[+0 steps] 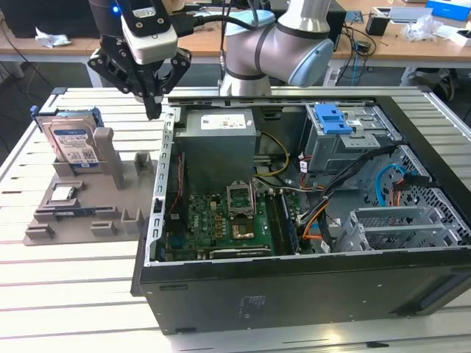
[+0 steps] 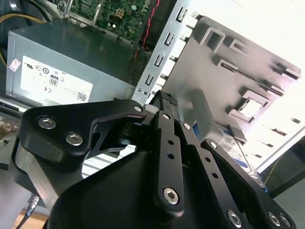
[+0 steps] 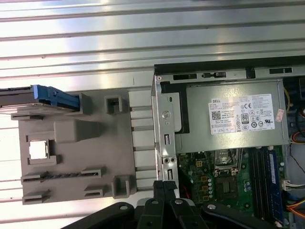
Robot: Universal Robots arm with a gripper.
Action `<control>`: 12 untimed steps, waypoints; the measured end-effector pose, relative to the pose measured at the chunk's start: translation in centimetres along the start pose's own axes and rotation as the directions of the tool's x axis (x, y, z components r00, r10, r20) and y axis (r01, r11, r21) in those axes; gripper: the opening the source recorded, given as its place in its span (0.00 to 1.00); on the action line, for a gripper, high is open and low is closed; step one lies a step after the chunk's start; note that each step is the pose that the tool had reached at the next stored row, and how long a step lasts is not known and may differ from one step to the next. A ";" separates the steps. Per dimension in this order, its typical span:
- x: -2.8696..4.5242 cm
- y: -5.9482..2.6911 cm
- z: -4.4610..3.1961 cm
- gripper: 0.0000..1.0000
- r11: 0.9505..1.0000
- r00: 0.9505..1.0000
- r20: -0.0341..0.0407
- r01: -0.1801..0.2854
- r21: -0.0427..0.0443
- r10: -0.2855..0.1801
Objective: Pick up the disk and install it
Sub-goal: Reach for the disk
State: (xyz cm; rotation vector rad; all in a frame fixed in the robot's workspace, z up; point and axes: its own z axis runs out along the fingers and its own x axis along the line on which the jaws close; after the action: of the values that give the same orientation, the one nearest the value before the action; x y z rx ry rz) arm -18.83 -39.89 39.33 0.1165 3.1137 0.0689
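In the exterior view, the gripper [image 1: 152, 109] hangs over the side wall of the computer case [image 1: 294, 287]. Its fingers are pressed together and hold nothing. The disk [image 1: 70, 143] stands on its edge in the grey tray [image 1: 118, 193], off to the exterior view's left of the fingers.

In the second wrist view, the fingertips [image 2: 166, 99] touch each other.

In the first wrist view, the disk looks like a thin bar, well apart from the gripper.
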 end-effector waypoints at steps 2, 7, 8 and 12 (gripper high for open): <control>0.41 -0.03 -0.01 0.10 1.000 1.000 0.000 0.000 0.000 0.000; 1.14 -0.08 -0.03 0.10 1.000 1.000 0.000 0.000 0.000 0.000; 1.28 -0.09 -0.03 0.10 1.000 1.000 0.000 0.000 0.000 0.000; 1.82 -0.13 -0.05 0.10 1.000 1.000 0.000 0.000 0.000 0.000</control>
State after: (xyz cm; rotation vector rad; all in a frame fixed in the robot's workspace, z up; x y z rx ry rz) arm -20.65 -39.89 39.33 0.1166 3.1137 0.0689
